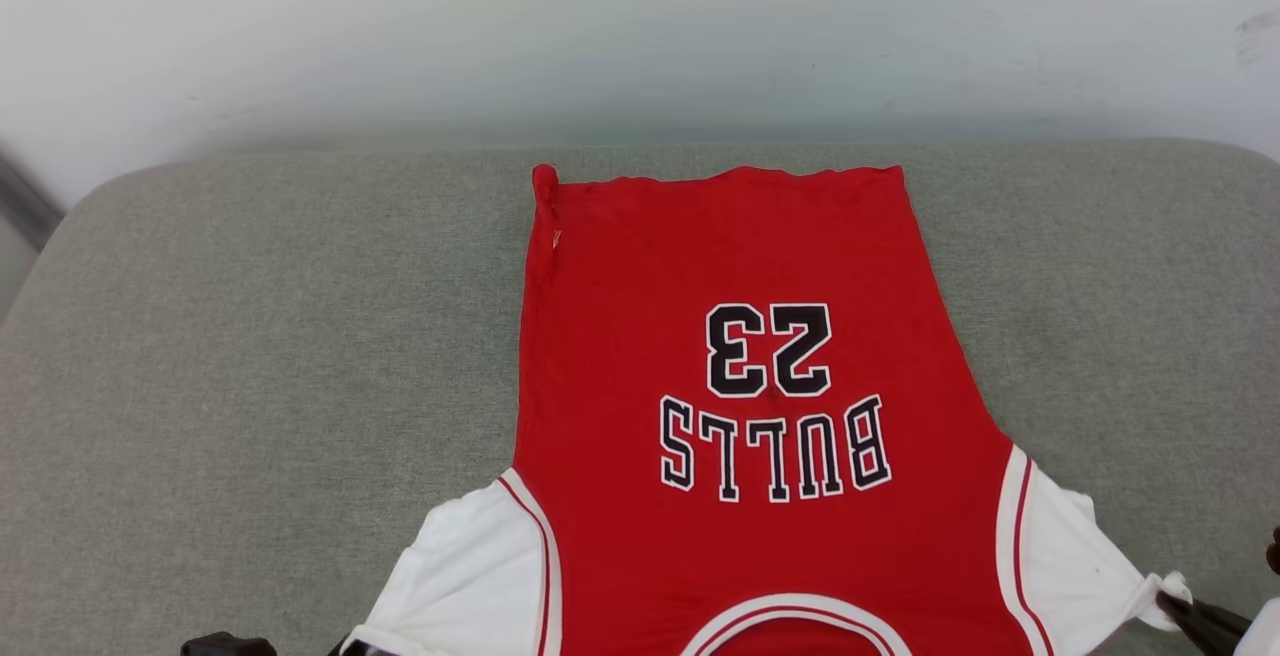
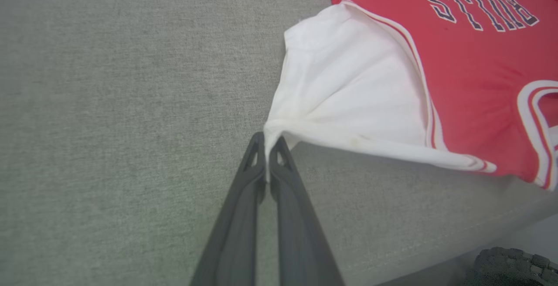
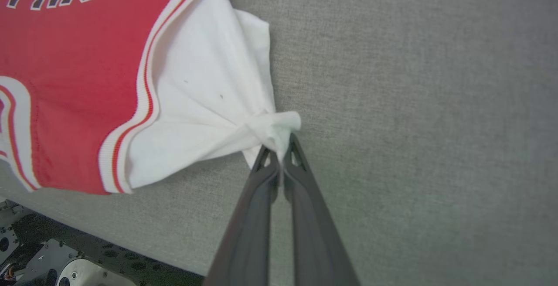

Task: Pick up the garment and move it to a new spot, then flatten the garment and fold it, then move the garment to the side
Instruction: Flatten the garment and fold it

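Observation:
The garment [image 1: 740, 356] is a red T-shirt with white sleeves and a black "BULLS 23" print, spread flat on the grey cushion with its hem at the far side and its collar at the near edge. My left gripper [image 2: 266, 143] is shut on the tip of one white sleeve [image 2: 348, 90], pulling it taut outward. At the other side, my right gripper [image 3: 281, 144] is shut on a bunched corner of the other white sleeve [image 3: 205, 90]. In the head view the right gripper [image 1: 1172, 604] shows at the lower right, its fingertips pinching that sleeve's end.
A grey fabric cushion [image 1: 250, 356] carries the shirt, with bare fabric to both sides. A pale wall [image 1: 640, 26] rises behind it. The cushion's near edge [image 2: 436, 242] drops to the robot's dark base [image 3: 56, 255].

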